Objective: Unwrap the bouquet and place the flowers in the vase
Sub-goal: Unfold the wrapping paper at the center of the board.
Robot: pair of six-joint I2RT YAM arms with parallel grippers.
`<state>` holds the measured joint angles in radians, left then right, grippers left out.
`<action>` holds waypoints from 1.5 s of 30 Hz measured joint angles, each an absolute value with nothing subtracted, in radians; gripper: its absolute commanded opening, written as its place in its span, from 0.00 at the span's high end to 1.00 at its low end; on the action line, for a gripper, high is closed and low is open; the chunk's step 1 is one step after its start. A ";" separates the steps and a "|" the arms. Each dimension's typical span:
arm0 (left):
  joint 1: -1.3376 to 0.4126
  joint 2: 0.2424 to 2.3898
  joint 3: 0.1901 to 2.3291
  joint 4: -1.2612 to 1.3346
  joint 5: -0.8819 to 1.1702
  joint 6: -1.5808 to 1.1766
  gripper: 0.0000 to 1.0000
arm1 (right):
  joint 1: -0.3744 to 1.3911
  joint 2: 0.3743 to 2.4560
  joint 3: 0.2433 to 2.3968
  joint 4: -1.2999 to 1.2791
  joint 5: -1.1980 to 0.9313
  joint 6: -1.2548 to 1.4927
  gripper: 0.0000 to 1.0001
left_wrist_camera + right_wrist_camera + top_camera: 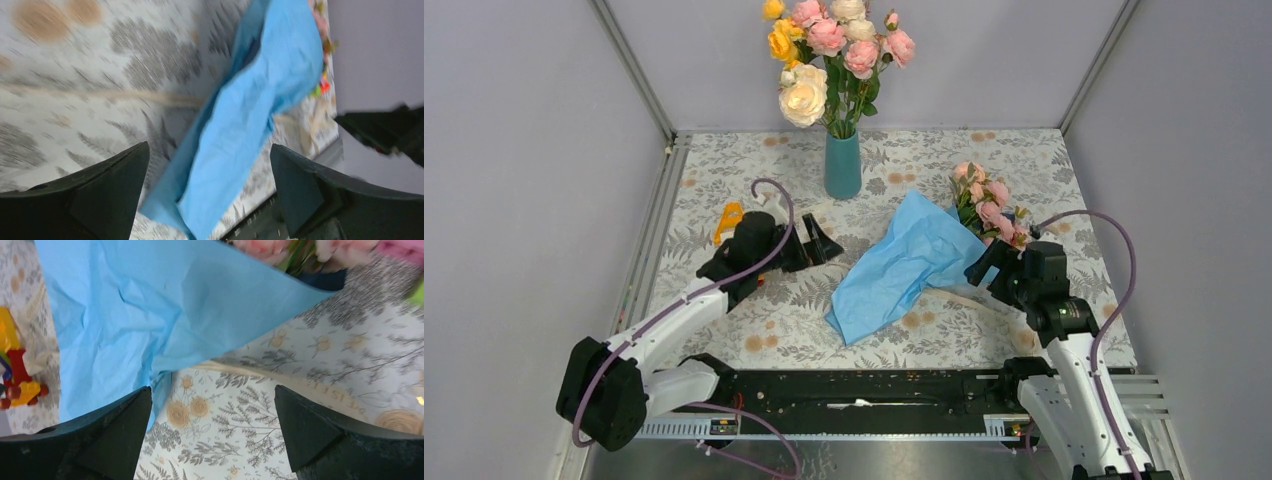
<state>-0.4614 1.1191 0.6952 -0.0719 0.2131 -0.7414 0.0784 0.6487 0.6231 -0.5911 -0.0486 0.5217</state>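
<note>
Left of centre in the overhead view, the black left gripper (821, 243) hangs low over the grey fern-printed tablecloth (724, 160). Its fingers are spread wide with nothing between them, and the near tail of the wrapper lies just to its right.

In the upper centre stands the tall slim teal-blue vase (843, 165), packed with a larger bunch of cream, yellow and pink roses (829, 50). Its mouth looks crowded, so thin stems pushed in could snag on those leaves. A nudge to the top-heavy vase could also tip it.

In the centre of the frame the bouquet lies flat. Its crinkled light-blue paper (902, 265) is slack and fans toward the lower left, and the small pink artificial flowers (984, 205) poke out at its upper right end.

Right of centre, the black right gripper (990, 266) sits just beside the paper's right edge, fingers likewise apart and empty.

The paper looks loose and light, so a pinch on one layer may drag the whole bundle across the cloth rather than peel it. A grab near the blooms could catch paper and stems together.
</note>
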 measured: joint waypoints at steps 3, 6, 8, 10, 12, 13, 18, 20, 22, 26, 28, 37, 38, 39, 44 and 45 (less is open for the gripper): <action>-0.525 1.084 0.620 -0.048 0.273 -0.763 0.02 | 0.078 0.649 0.547 -0.544 -0.129 0.548 0.02; -0.560 1.061 0.538 -0.023 0.308 -0.793 0.02 | 0.078 0.673 0.471 -0.462 -0.187 0.593 0.02; -0.582 1.053 0.482 -0.012 0.316 -0.811 0.02 | 0.078 0.703 0.433 -0.408 -0.214 0.622 0.02; -0.599 1.052 0.446 -0.010 0.318 -0.821 0.02 | 0.078 0.749 0.408 -0.351 -0.234 0.653 0.02; -0.609 1.053 0.426 -0.005 0.319 -0.828 0.06 | 0.078 0.788 0.394 -0.299 -0.248 0.676 0.02; -0.611 1.055 0.423 0.000 0.319 -0.830 0.11 | 0.078 0.807 0.392 -0.274 -0.252 0.685 0.03; -0.611 1.105 0.422 0.056 0.329 -0.845 0.37 | 0.078 0.932 0.390 -0.136 -0.256 0.724 0.13; -0.612 1.128 0.420 0.076 0.332 -0.852 0.45 | 0.078 0.973 0.389 -0.096 -0.257 0.736 0.18; -0.612 1.144 0.418 0.088 0.333 -0.855 0.57 | 0.078 1.014 0.389 -0.051 -0.256 0.748 0.23; -0.612 1.181 0.416 0.128 0.340 -0.866 0.78 | 0.079 1.074 0.387 0.021 -0.256 0.767 0.33; -0.612 1.205 0.416 0.153 0.345 -0.873 0.87 | 0.083 1.097 0.387 0.044 -0.256 0.773 0.38; -0.612 1.263 0.414 0.188 0.329 -0.880 1.00 | 0.119 1.232 0.392 0.154 -0.247 0.793 0.48; -0.609 1.265 0.415 0.184 0.323 -0.875 1.00 | 0.130 1.253 0.398 0.165 -0.244 0.795 0.48; -0.607 1.265 0.417 0.178 0.318 -0.871 1.00 | 0.139 1.270 0.405 0.171 -0.242 0.796 0.48; -0.575 1.266 0.444 0.139 0.298 -0.836 1.00 | 0.190 1.354 0.459 0.209 -0.216 0.806 0.48; -0.565 1.266 0.449 0.136 0.295 -0.830 1.00 | 0.196 1.363 0.465 0.215 -0.210 0.807 0.48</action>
<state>-0.5648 1.2655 0.4492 0.1356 0.2951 -0.8303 0.1955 1.3628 0.4652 0.2153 -0.2096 0.8066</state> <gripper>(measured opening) 0.010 0.520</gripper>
